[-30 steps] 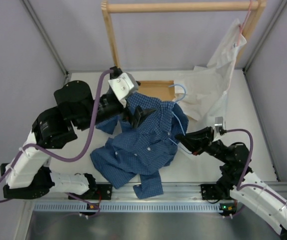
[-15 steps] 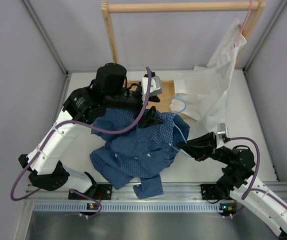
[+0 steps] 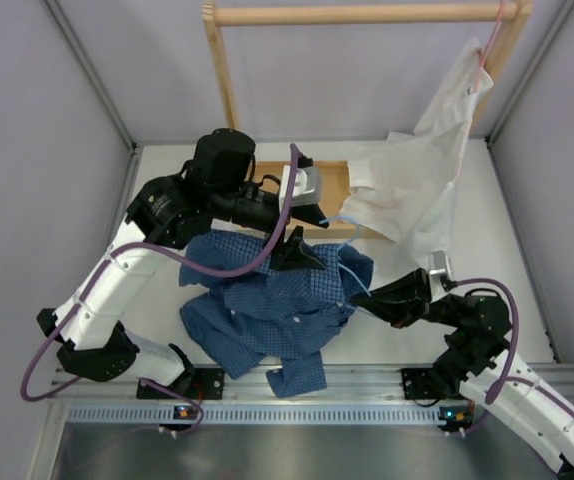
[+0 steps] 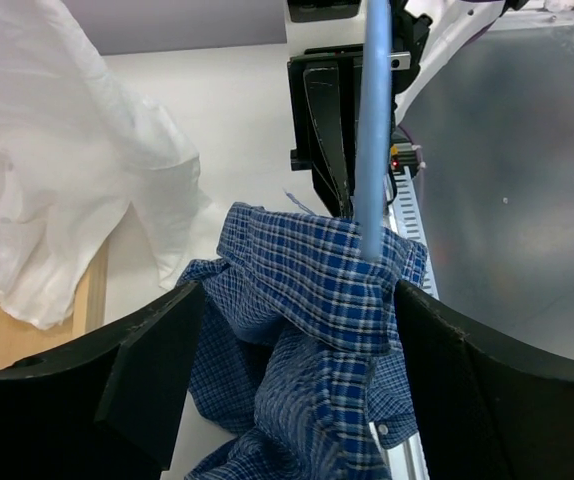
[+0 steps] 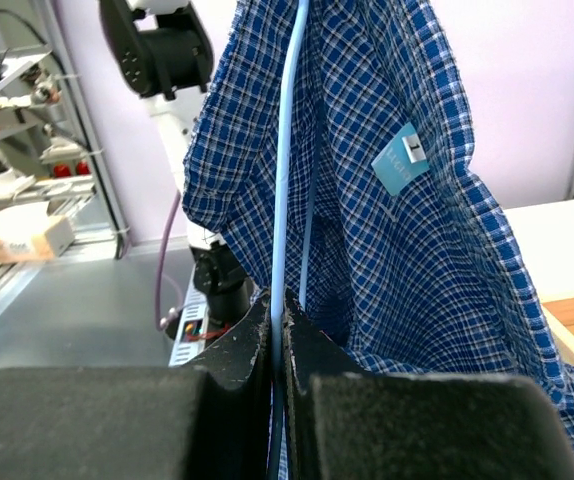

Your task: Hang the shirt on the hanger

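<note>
Operator: Where is the shirt [image 3: 267,315] at this moment?

Observer: It lies crumpled on the table [image 3: 507,250], between the two arms and near the front edge. Its upper part is lifted, and the hanger [image 5: 288,150] goes inside that part. In the right wrist view the thin blue wire runs up along the checked cloth, beside a small blue label [image 5: 400,165].

Operator: And what holds the hanger?

Observer: The right gripper [image 5: 279,310]. Its two fingers are pressed together on the wire.

Operator: What about the left gripper [image 3: 302,252]?

Observer: It hovers over the lifted part of the shirt, with the jaws spread wide. In its own camera a fold of the shirt stands between the two fingers [image 4: 157,370], and the wire enters the cloth at the top of this fold. Whether the pads touch the cloth, I cannot tell.

Operator: Which other things are near?

Observer: A white shirt [image 3: 407,190] hangs from the right end of the wooden rail [image 3: 367,14] at the back. Its lower part spreads on the table, just beside the hook of the hanger.
</note>
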`<state>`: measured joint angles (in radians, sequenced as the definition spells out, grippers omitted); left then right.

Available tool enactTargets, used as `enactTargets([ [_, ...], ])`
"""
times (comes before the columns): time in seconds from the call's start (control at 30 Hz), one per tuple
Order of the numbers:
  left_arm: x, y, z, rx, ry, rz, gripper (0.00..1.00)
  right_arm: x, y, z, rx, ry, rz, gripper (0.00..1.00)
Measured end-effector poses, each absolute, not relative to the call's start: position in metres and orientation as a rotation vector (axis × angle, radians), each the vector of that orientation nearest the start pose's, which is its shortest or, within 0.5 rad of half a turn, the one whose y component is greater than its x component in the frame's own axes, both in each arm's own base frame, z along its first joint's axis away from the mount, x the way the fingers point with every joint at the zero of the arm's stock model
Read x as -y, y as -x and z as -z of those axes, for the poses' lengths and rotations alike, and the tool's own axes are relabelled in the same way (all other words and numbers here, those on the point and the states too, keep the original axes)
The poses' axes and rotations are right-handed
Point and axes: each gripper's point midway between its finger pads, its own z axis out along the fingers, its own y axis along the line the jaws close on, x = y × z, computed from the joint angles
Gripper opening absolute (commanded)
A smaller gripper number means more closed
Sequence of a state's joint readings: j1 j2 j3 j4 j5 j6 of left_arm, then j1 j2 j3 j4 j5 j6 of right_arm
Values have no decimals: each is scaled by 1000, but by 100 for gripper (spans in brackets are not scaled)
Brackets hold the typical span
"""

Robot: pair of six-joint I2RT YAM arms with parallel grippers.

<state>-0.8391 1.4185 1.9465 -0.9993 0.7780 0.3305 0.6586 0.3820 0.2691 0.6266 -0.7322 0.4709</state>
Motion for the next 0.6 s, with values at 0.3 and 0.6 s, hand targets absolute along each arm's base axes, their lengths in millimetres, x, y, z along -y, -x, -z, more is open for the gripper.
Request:
enactTargets([
  [0.3, 326, -129, -413, -1419, -1554, 1192, 53, -237, -83, -305, -1037, 881, -1372, 0],
  [0.6, 326, -118, -406, -1419, -1587, 1264, 42, -238, -83, -303, -1048, 903, -1358, 0],
])
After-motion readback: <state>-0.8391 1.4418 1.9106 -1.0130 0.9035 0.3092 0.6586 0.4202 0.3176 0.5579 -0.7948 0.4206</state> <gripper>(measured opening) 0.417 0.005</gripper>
